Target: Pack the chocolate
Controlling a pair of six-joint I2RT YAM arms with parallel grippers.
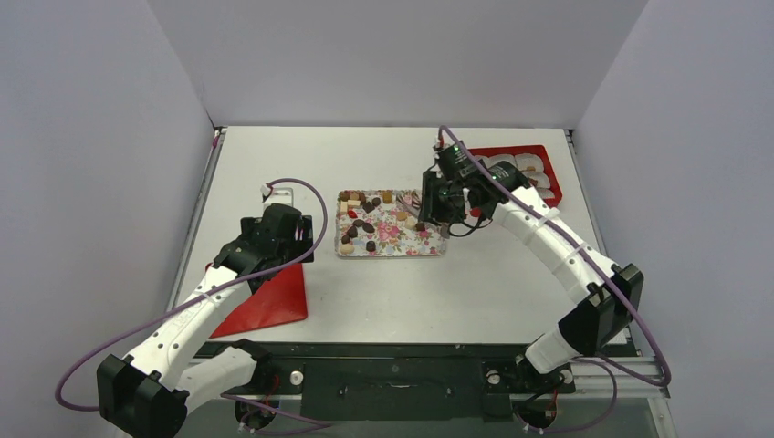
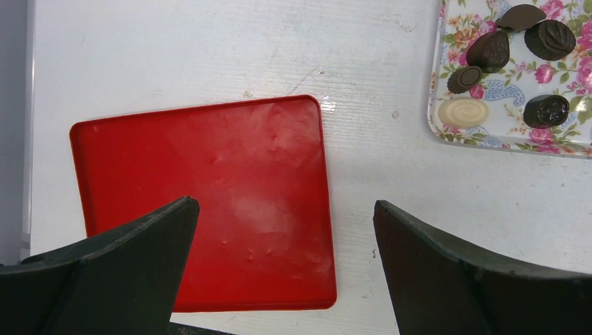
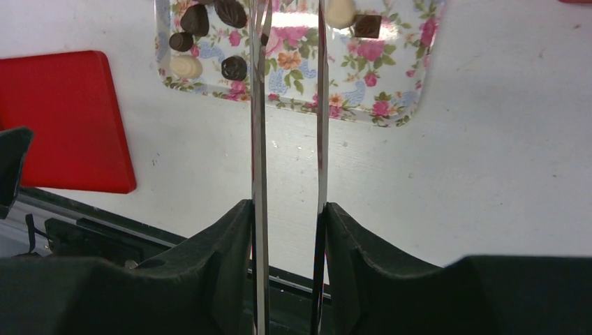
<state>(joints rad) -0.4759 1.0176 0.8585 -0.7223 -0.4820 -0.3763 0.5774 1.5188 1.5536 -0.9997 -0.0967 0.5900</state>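
Note:
The chocolate (image 1: 365, 224) lies loose on a flower-patterned tray (image 1: 402, 248) at mid table: dark, tan and cream pieces. My right gripper (image 1: 440, 214) hangs over the tray's right end, shut on metal tongs (image 3: 258, 139). In the right wrist view its fingers (image 3: 230, 230) press the two blades from outside, and the blades stand apart and reach over the tray (image 3: 349, 91) near a dark piece (image 3: 234, 68). The blade tips run out of view at the frame's top edge. My left gripper (image 2: 286, 209) is open and empty above a flat red lid (image 2: 209, 202).
A red box (image 1: 548, 155) holding white paper cups stands at the back right, behind the right arm. The red lid (image 1: 269, 301) lies at the front left, partly under the left arm. Grey walls close in the table on three sides.

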